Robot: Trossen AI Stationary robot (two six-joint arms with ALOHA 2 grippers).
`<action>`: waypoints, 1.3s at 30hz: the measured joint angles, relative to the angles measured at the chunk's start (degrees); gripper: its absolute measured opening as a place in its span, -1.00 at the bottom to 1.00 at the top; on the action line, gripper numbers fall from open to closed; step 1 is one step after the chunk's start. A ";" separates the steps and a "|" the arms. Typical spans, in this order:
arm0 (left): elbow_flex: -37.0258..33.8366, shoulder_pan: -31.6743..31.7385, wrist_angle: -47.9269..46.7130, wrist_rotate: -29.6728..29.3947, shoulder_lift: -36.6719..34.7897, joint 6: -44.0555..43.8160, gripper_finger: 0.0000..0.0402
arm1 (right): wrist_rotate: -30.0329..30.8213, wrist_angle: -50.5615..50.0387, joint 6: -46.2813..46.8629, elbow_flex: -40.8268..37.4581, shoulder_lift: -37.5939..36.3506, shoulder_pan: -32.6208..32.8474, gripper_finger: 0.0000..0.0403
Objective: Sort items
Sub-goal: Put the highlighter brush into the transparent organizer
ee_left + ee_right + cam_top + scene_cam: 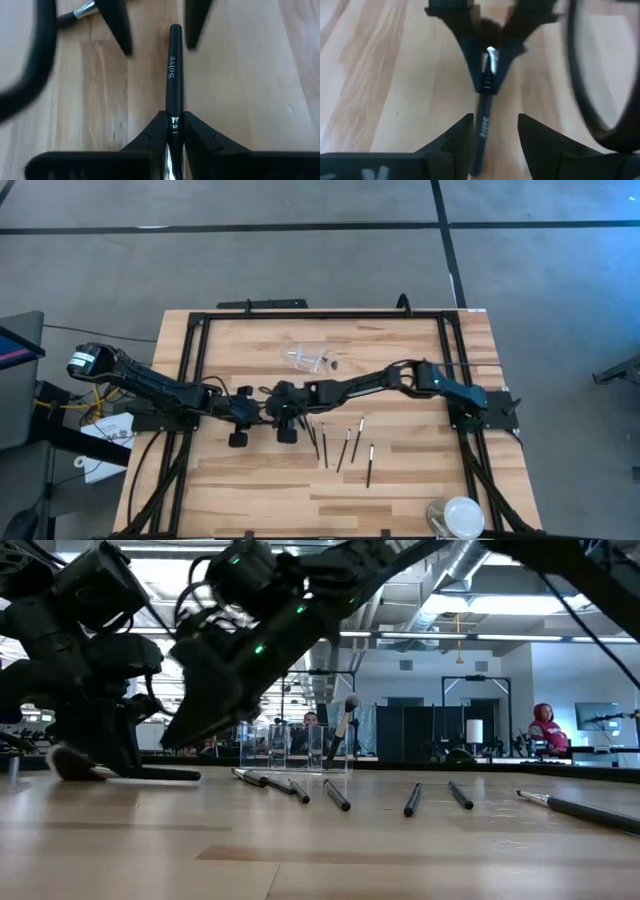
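A black-handled makeup brush (172,70) is between my two grippers at mid-table. My left gripper (174,120) is shut on it. My right gripper (492,142) is open, and its fingers (120,30) stand on either side of the handle's free end (482,130); I cannot tell whether they touch it. In the low view the brush's fluffy head (68,762) is just above the wood. Several more brushes (340,445) lie loose on the table to the right of the grippers. One brush (345,725) stands leaning in the clear holder (310,358). My left gripper pinches the brush between its two fingers at the silvery ferrule (174,122), where it meets the black handle. The fingers slant down from the table's left side and lie along the brush. The brush is held roughly level just above the table, its handle (170,774) pointing toward my right gripper.
A round white-and-clear disc (460,515) sits at the near right corner. A black frame (320,313) runs along the table's far and side edges. Bare wood lies near the front edge left of the loose brushes. People show in the room beyond the table.
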 joint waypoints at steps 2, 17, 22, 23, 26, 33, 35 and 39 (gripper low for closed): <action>-0.04 0.02 -0.07 -0.05 0.01 -0.05 -0.80 | -0.24 -0.43 -0.03 2.10 2.30 0.04 -0.31; 0.00 0.00 0.85 -3.08 -1.05 -0.13 -0.98 | -0.47 -2.21 -1.12 4.54 5.33 -0.47 -0.30; 0.00 0.00 0.91 -3.19 -1.07 -0.15 -0.98 | -0.43 -3.07 -1.49 4.57 5.29 -1.02 -0.44; 0.00 0.00 0.91 -3.19 -1.07 -0.15 -0.98 | -0.42 -3.12 -1.51 4.57 5.27 -1.12 -0.48; 0.00 0.00 0.93 -3.18 -1.07 -0.47 -0.98 | -0.41 -3.74 -1.57 4.61 5.25 -1.31 -0.57; 0.02 0.00 1.33 -3.00 -1.07 -4.33 -0.94 | -0.12 -5.28 -2.89 4.69 5.08 -1.40 -0.89; 0.02 -0.08 1.33 -2.95 -1.41 -5.71 -0.89 | -0.05 -5.23 -2.61 4.68 5.09 -1.40 -0.89; 0.04 -0.86 1.32 -2.78 -3.82 -8.55 -0.75 | 0.00 -4.76 -1.64 4.59 4.94 -1.40 -0.85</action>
